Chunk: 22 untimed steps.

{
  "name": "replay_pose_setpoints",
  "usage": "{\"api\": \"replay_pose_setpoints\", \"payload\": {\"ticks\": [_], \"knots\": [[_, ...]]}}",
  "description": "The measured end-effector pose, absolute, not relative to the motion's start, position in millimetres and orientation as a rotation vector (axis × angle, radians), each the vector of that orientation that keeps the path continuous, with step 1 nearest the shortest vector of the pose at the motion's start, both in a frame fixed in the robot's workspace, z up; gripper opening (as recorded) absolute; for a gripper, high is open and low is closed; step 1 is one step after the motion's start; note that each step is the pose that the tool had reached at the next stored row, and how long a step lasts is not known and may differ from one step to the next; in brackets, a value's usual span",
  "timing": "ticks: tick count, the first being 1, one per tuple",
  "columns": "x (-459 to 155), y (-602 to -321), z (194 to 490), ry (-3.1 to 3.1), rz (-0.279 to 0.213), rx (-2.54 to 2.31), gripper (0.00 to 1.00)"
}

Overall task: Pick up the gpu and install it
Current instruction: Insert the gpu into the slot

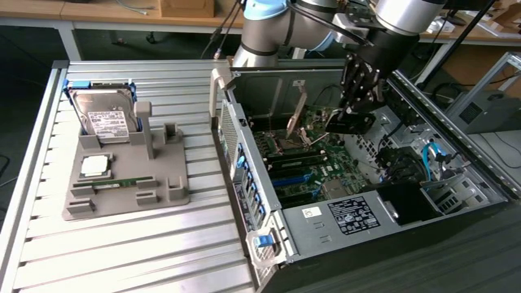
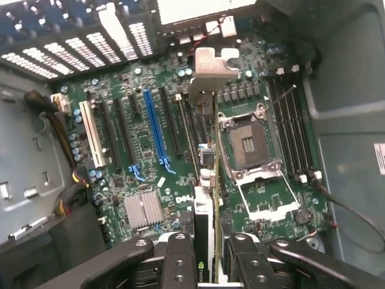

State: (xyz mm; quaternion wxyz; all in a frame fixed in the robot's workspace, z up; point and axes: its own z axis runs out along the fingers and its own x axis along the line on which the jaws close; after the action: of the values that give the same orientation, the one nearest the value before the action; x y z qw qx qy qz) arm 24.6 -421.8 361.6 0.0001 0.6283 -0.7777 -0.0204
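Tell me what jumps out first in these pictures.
The gripper is clamped on a graphics card, held edge-on above the motherboard inside the open computer case. On the exterior view's left, a hard drive stands upright in a grey holder on the slatted table.

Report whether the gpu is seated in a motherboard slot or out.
Out: the claw holds the gpu edge-on, raised above the motherboard.

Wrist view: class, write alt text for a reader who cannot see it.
The gripper holds the gpu edge-on over a green motherboard in an open computer case. An empty CPU socket lies on one side of the card, a blue slot on the other.
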Motion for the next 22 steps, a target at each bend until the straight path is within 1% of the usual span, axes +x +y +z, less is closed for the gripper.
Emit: {"api": "replay_pose_setpoints", "payload": {"ticks": [17,22], "knots": [[24.6,-422.9,360.4,-2.165,-0.063,2.268,0.27],[24.3,-428.5,360.4,-2.151,-0.064,2.281,0.27]]}}
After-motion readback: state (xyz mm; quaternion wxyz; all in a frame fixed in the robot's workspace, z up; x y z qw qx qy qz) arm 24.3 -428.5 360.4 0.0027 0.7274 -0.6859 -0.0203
